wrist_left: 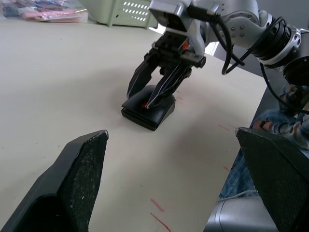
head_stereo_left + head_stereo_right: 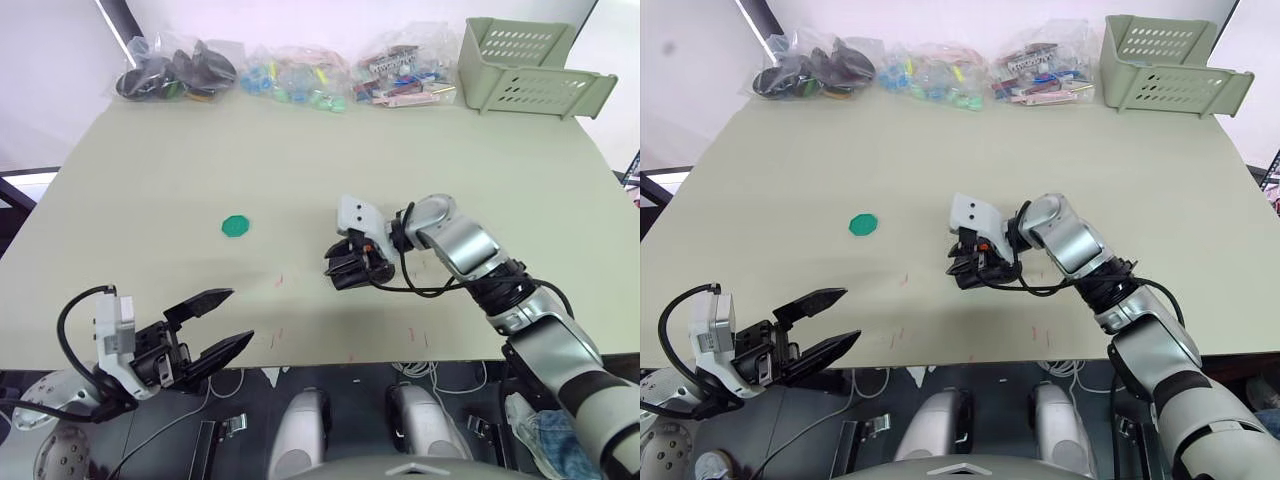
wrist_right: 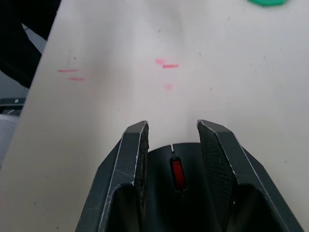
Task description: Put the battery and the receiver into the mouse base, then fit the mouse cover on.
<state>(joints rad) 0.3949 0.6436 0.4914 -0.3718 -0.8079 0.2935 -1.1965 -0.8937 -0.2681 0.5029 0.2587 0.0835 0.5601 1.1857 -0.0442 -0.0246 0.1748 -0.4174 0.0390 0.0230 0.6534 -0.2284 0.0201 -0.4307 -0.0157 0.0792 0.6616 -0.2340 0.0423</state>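
The mouse base is a black body lying on the table right of centre, with a small red patch on its upper side. My right gripper points down onto it, part shut, one finger on each side of the red patch, tips at or just above the black surface. I cannot make out the mouse cover as a separate piece. The battery and the receiver are out of view. My left gripper is open and holds nothing, low at the table's front left edge, far from the mouse.
A green disc lies left of centre. Along the far edge are clear bags of parts and a pale green basket at the right. Faint red marks dot the tabletop near the front edge.
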